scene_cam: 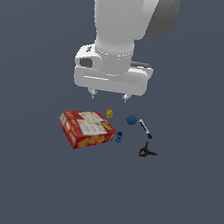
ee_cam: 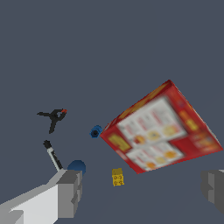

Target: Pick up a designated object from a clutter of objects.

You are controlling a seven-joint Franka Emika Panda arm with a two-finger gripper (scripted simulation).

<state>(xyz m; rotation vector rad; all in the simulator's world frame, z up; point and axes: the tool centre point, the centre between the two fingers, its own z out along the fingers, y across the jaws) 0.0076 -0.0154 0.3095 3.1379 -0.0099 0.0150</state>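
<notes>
Gripper [scene_cam: 108, 97] above table [scene_cam: 20, 172], jaws spread wide, holding nothing. White-black stick [scene_cam: 145, 128] lies flat just beside blue ball [scene_cam: 131, 120], near black clamp [scene_cam: 147, 152]; red box [scene_cam: 86, 128] apart.

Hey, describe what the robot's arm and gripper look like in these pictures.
The arm is glossy white and rounded, with a darker grey section at its upper side. The gripper has a wide white body with dark slots and two short grey, blocky jaws. No cables or markings show.
</notes>
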